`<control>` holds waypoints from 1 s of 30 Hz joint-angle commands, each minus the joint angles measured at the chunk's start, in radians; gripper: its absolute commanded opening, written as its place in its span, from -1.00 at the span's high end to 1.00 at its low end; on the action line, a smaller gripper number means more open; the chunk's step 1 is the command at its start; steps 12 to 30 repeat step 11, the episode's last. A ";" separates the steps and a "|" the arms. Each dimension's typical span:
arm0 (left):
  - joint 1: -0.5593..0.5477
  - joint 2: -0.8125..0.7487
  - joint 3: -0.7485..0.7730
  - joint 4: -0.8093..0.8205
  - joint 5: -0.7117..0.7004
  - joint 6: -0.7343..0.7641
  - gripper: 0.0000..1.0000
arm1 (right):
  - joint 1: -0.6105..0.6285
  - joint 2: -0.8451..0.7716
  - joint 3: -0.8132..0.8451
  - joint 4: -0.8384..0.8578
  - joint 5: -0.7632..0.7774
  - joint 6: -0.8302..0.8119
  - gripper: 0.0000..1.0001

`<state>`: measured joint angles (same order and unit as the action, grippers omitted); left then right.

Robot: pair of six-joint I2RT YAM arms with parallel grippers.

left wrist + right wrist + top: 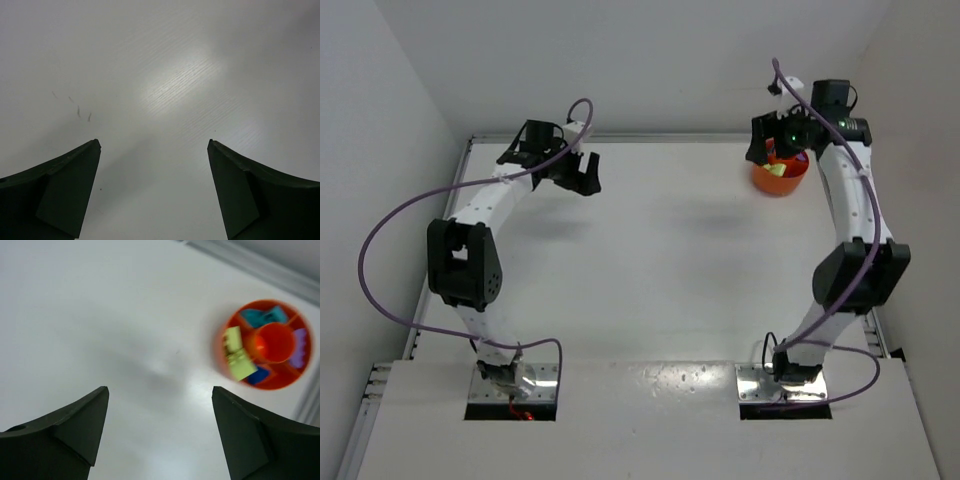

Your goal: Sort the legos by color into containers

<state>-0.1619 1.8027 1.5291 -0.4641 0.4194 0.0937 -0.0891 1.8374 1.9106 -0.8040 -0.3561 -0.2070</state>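
Legos (236, 359) look light, stiff, smooth; best pinch across flat sides. Visible ones lie inside bowl (221, 342). Left gripper (152, 145), right gripper (160, 389): fingers apart, empty.

Left arm (485, 202), right arm (850, 190): white links, black joint housings. Purple cable (362, 262) looping off each. Silver base plates (535, 378). Thin black lead (766, 350) at right base. Left pincer (154, 145): fingers (65, 185) dark wedges, greenish-black up close. Green light (790, 128) near right wrist, possibly an LED.
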 commanded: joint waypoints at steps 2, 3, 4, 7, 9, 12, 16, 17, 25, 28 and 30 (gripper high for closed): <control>0.074 -0.051 -0.038 -0.047 0.032 -0.052 -0.99 | -0.021 -0.128 -0.304 -0.005 -0.173 0.053 -0.72; 0.085 -0.061 -0.047 -0.047 0.004 -0.052 -0.99 | -0.021 -0.157 -0.350 0.015 -0.141 0.054 -0.75; 0.099 -0.084 -0.070 -0.047 -0.010 -0.052 -0.99 | -0.030 -0.218 -0.398 0.035 -0.076 0.054 -0.75; 0.160 -0.105 -0.099 -0.047 -0.033 -0.067 -0.99 | -0.044 -0.325 -0.618 0.159 -0.015 0.058 -0.80; 0.206 -0.127 -0.128 -0.047 -0.010 -0.077 -0.99 | -0.055 -0.384 -0.723 0.184 -0.015 0.067 -0.80; 0.216 -0.141 -0.138 -0.047 -0.001 -0.077 -0.99 | -0.066 -0.408 -0.768 0.184 -0.026 0.078 -0.80; 0.216 -0.141 -0.138 -0.047 -0.001 -0.077 -0.99 | -0.066 -0.408 -0.768 0.184 -0.026 0.078 -0.80; 0.216 -0.141 -0.138 -0.047 -0.001 -0.077 -0.99 | -0.066 -0.408 -0.768 0.184 -0.026 0.078 -0.80; 0.216 -0.141 -0.138 -0.047 -0.001 -0.077 -0.99 | -0.066 -0.408 -0.768 0.184 -0.026 0.078 -0.80; 0.216 -0.141 -0.138 -0.047 -0.001 -0.077 -0.99 | -0.066 -0.408 -0.768 0.184 -0.026 0.078 -0.80; 0.216 -0.141 -0.138 -0.047 -0.001 -0.077 -0.99 | -0.066 -0.408 -0.768 0.184 -0.026 0.078 -0.80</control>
